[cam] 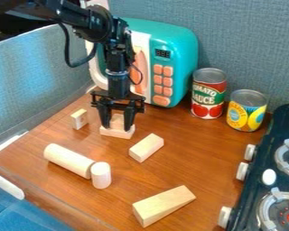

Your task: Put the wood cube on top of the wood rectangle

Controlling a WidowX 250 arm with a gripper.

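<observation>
The gripper [117, 128] is hanging before the teal microwave [182, 47], apparently gripping the wood cube [117, 121] between its 2 fingers; the cube is resting on the wood rectangle [116, 132]; 1 long cylinder [68, 160] is lying just beside 1 short cylinder [101, 175]; 2 cans [209, 92] are standing to the right.

Teal microwave [182, 39], orange buttons [158, 79]

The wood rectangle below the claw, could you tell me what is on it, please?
A wood cube appears to sit there; the part of the rectangle beneath it is covered.
</observation>
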